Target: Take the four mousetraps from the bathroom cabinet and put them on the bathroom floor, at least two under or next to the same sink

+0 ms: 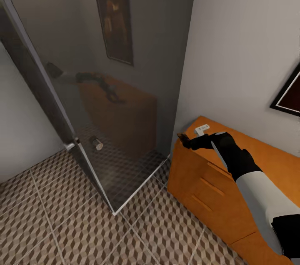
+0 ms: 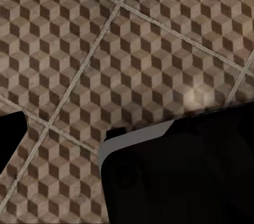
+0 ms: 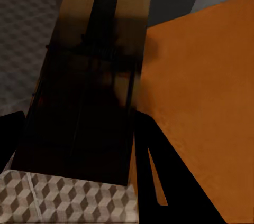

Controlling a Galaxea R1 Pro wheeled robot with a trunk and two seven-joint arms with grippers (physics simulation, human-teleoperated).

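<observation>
My right gripper (image 1: pixel 186 141) is shut on a mousetrap (image 1: pixel 181 137) at the left end of the orange-brown cabinet (image 1: pixel 208 186), level with its top corner. In the right wrist view the mousetrap (image 3: pixel 90 76) is a brown board with dark wire parts. It lies lengthwise in my right gripper (image 3: pixel 76 123), with the cabinet (image 3: pixel 201 76) beside it and the cube-patterned bathroom floor (image 3: pixel 53 197) below. The left wrist view looks down on the bathroom floor (image 2: pixel 106 49); one dark finger (image 2: pixel 10 139) shows at its edge, the rest merging with a dark body part.
A tall glass shower panel (image 1: pixel 104 90) stands on the floor (image 1: pixel 83 223) just left of the cabinet, reflecting it. A small white part of my right wrist shows against the cabinet top behind the gripper. A framed picture (image 1: pixel 291 94) hangs on the wall above.
</observation>
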